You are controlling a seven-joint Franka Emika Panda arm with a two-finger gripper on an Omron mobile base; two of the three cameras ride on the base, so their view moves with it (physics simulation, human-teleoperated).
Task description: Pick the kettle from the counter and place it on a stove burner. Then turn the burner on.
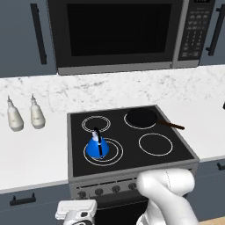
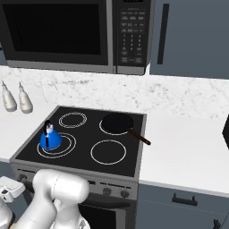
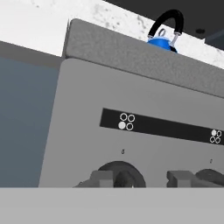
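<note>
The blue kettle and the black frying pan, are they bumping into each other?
Apart. The left base view shows the kettle on the front-left burner and the frying pan on the back-right one, with bare black cooktop between them.

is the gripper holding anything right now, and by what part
It is at the leftmost stove knob, high on the stove's front; whether it grips cannot be told. The kettle sits free on the burner.
</note>
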